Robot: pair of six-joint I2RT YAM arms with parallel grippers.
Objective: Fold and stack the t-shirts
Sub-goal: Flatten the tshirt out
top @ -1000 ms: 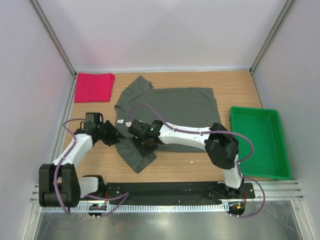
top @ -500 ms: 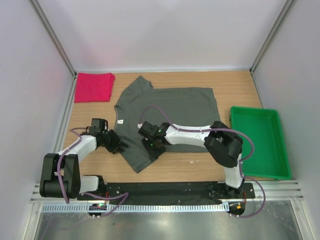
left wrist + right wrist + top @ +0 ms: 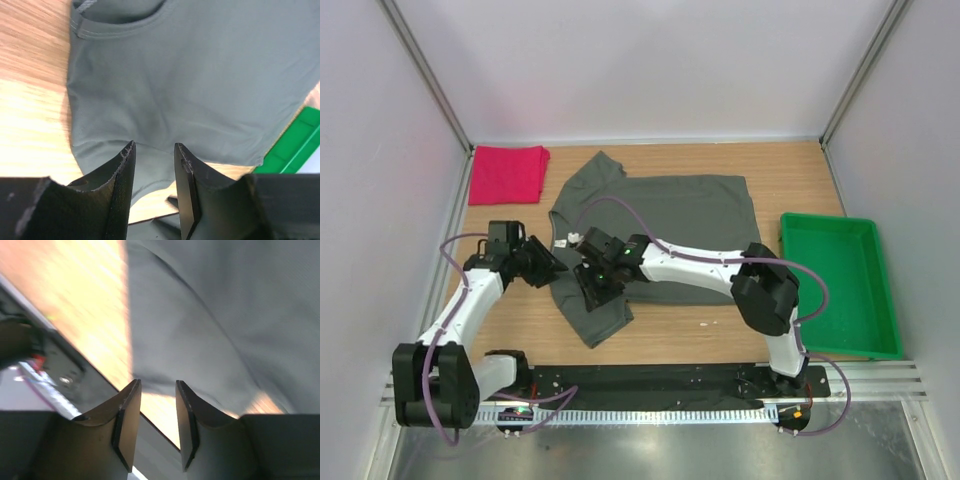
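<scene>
A dark grey-olive t-shirt (image 3: 670, 215) lies spread flat on the wooden table, with its collar to the left and one sleeve (image 3: 600, 318) pointing at the near edge. A pinkish-red t-shirt (image 3: 507, 173) lies folded at the far left corner. My left gripper (image 3: 552, 270) hovers at the grey shirt's left edge by the collar; in the left wrist view the left gripper (image 3: 154, 147) is open with nothing between its fingers. My right gripper (image 3: 590, 288) hangs over the shirt near that sleeve, and the right wrist view shows the right gripper (image 3: 157, 385) open and empty, above grey cloth (image 3: 210, 320).
A green plastic tray (image 3: 840, 285) stands at the right side of the table. The black base rail (image 3: 650, 380) runs along the near edge. Metal frame posts and white walls close in the left, right and back sides.
Both grippers swung down half a second ago, the right one also to the right, then came back up to near where they began. The grey shirt lies much as before.
</scene>
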